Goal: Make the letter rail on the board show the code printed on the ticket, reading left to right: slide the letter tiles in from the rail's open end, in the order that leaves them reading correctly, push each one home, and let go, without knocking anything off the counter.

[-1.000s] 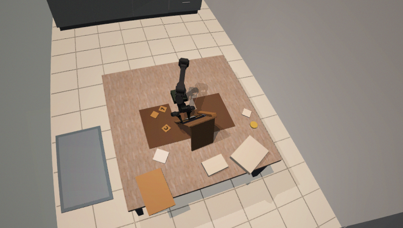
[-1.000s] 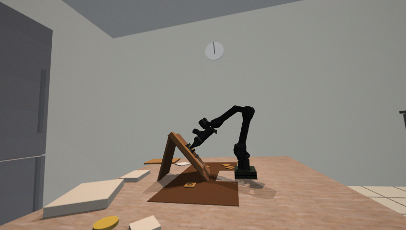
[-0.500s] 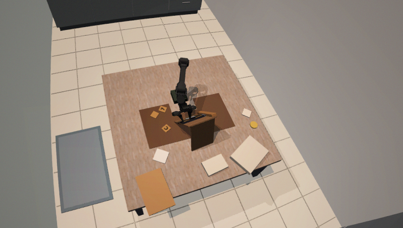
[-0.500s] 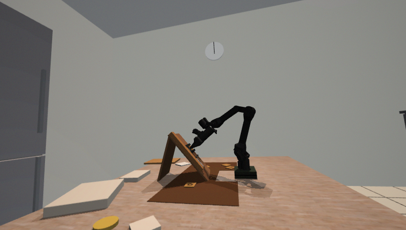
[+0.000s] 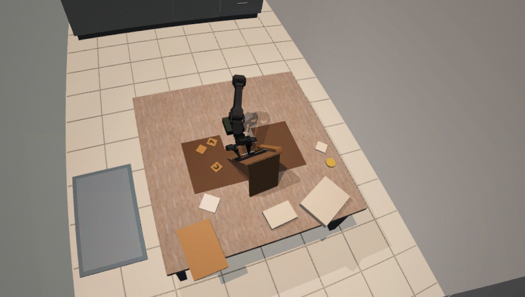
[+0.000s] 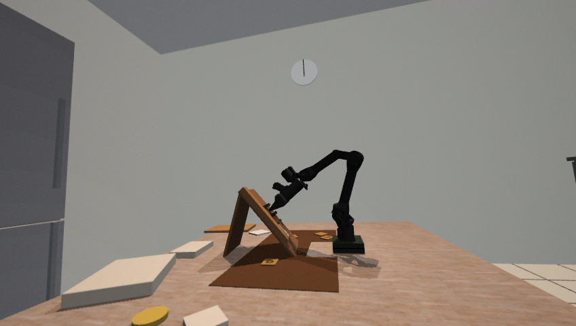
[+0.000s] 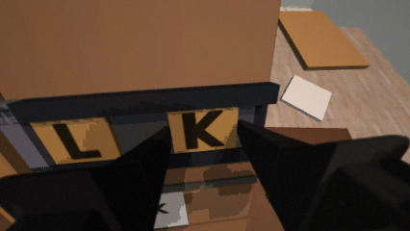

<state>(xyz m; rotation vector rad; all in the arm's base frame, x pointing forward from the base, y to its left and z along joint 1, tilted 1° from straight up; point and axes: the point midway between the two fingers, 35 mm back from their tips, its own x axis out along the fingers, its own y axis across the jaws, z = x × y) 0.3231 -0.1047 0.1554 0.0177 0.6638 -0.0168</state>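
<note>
matte black overall, arm (image 5: 238, 97) (image 6: 348, 181) included | slim straight links between rounded, bulkier joints | gripper (image 5: 243, 148) (image 6: 271, 209) (image 7: 204, 127) black too, fingers tapering to narrow tips | behind fingertips, broad dark carriers with rounded outer ends | farthest from gripper, squarish dark-green base (image 6: 357, 244)

Wood-grain table (image 5: 165, 121) (image 6: 411, 262) (image 7: 353, 48): brown mat (image 5: 199, 180) (image 6: 319, 278) (image 7: 313, 134), yellow disc (image 5: 330, 162) (image 6: 150, 316), orange board (image 5: 202, 250) (image 6: 230, 228) (image 7: 324, 40).
</note>
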